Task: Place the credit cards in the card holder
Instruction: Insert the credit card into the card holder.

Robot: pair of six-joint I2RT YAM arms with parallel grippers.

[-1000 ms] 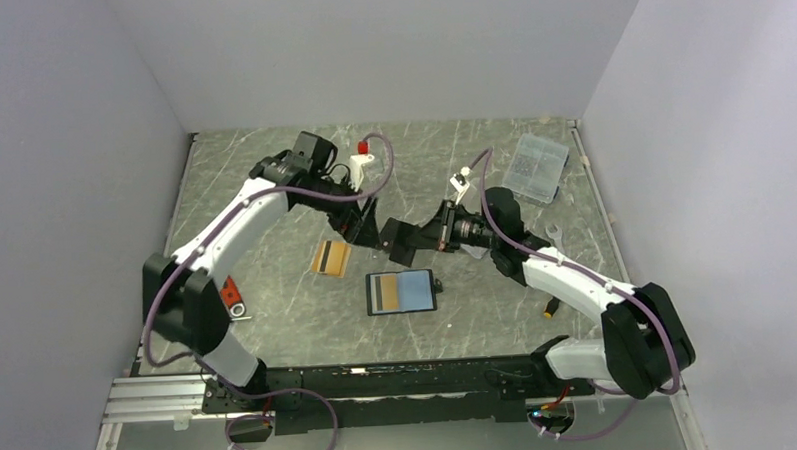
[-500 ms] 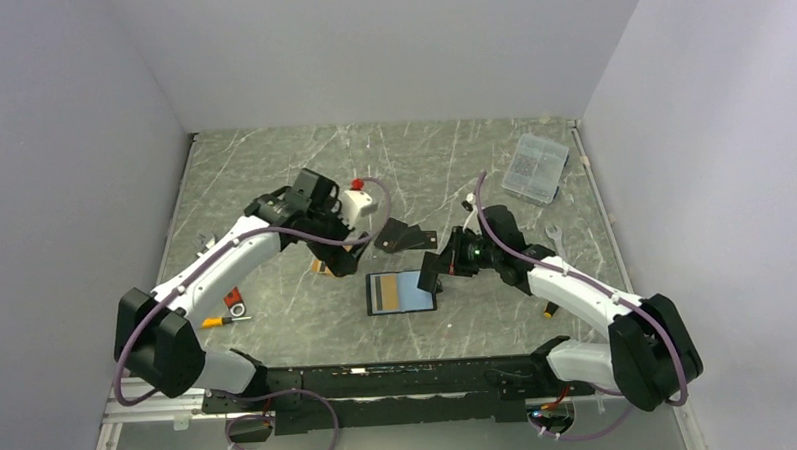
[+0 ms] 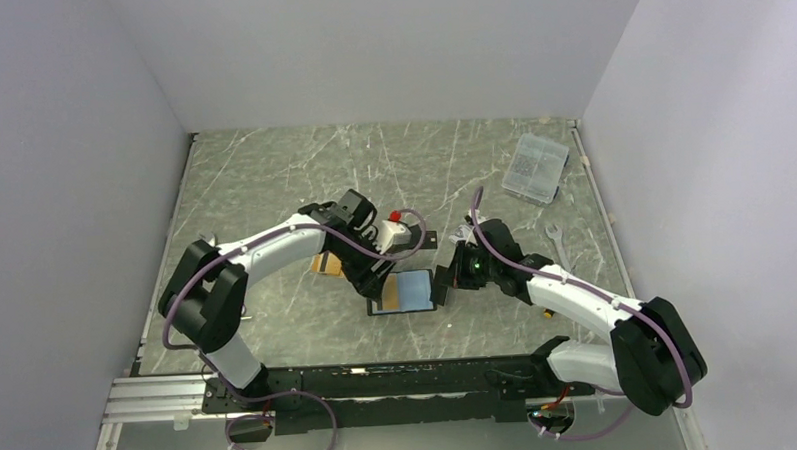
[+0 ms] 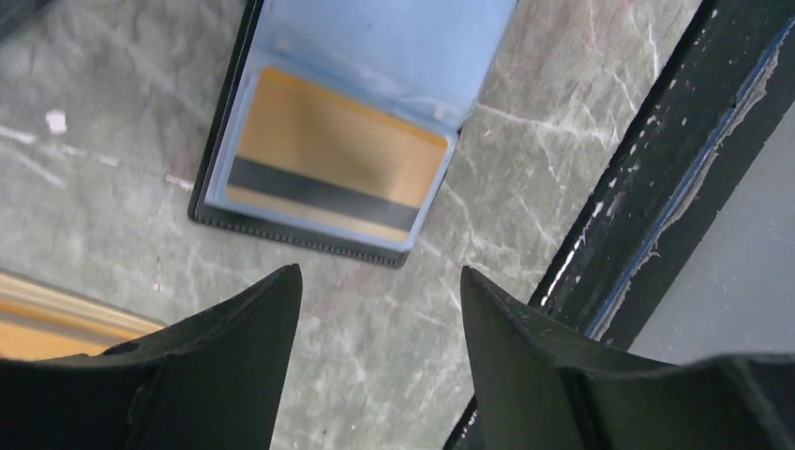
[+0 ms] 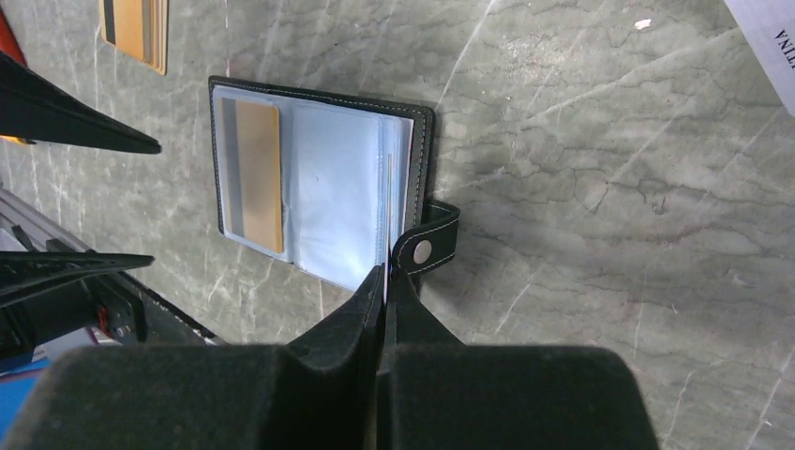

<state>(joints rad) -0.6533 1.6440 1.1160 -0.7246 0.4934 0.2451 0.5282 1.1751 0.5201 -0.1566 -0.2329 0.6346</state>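
Note:
The card holder (image 3: 413, 291) (image 5: 319, 187) lies open on the table, light blue lining up, its snap tab (image 5: 427, 248) at the right. An orange-gold credit card (image 4: 328, 178) (image 5: 255, 178) sits in its left sleeve. Another orange-gold card (image 5: 136, 28) (image 3: 326, 263) lies flat on the table to the holder's left. My right gripper (image 5: 386, 272) (image 3: 447, 281) is shut on a thin card (image 5: 386, 220), seen edge-on, standing over the holder's right half. My left gripper (image 4: 380, 272) (image 3: 376, 281) hangs open over bare table just beside the holder, with nothing between its fingers.
A clear plastic box (image 3: 536, 166) stands at the back right, with a small wrench (image 3: 555, 238) nearer the right arm. The black front rail (image 4: 656, 187) runs close to the left gripper. A white paper corner (image 5: 769, 28) lies beyond the holder.
My left arm swung down from the back to the holder's left edge, and its jaws narrowed somewhat. The right gripper carried its card down to the holder's right side.

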